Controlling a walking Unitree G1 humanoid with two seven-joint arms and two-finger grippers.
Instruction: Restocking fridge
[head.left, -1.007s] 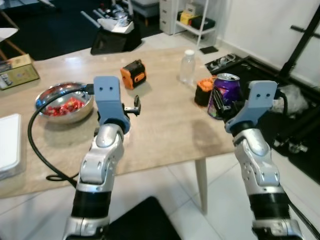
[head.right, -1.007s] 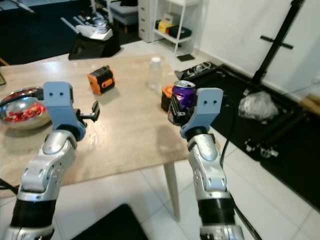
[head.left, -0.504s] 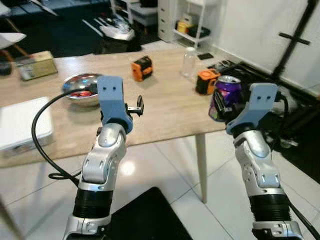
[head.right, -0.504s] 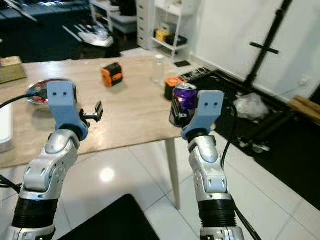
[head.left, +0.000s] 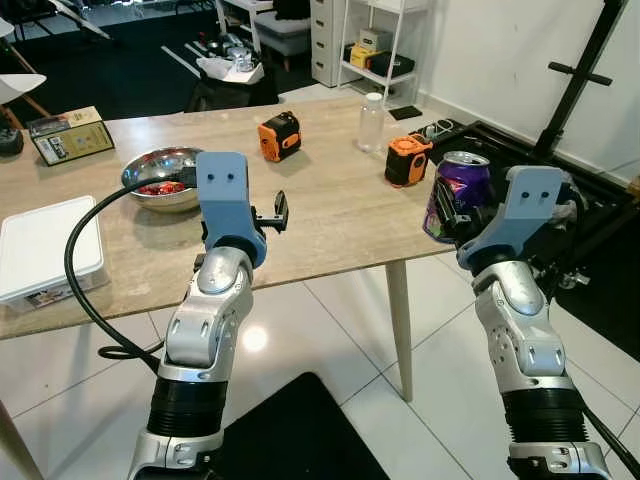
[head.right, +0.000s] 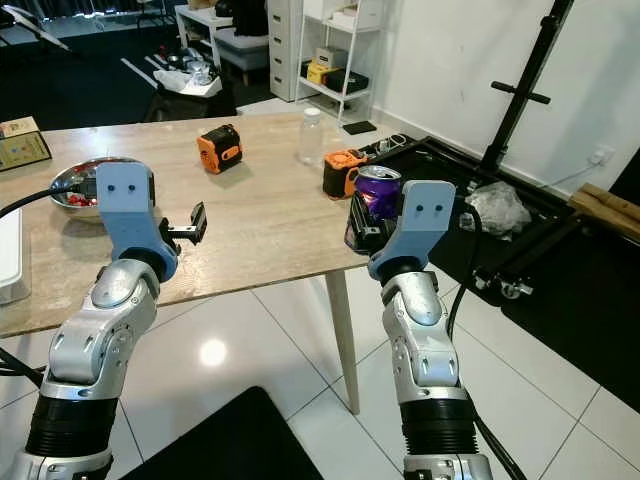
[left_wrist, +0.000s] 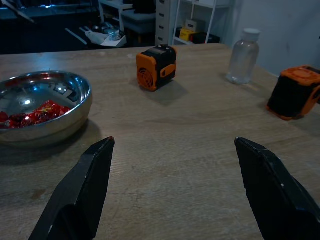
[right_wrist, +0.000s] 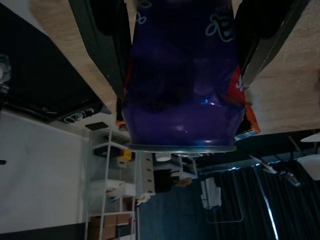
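Observation:
A purple drink can (head.left: 456, 196) is held upright in the air off the table's right corner, with my right gripper (head.left: 452, 215) shut on it. The right wrist view shows the can (right_wrist: 182, 75) close up between the two black fingers (right_wrist: 107, 45). My left gripper (head.left: 277, 213) is raised over the near edge of the wooden table (head.left: 330, 215). Its fingers (left_wrist: 85, 190) stand wide apart with nothing between them.
On the table stand a clear plastic bottle (head.left: 372, 122), two orange-and-black boxes (head.left: 279, 135) (head.left: 407, 161), a steel bowl (head.left: 160, 177) with red bits, a white box (head.left: 45, 245) and a yellow-and-black box. A black stand (head.left: 575, 100) and cables lie on the right floor.
The camera has drawn back and risen, so the table sits farther off and more floor shows. The can stays in my right gripper. The left gripper stays open.

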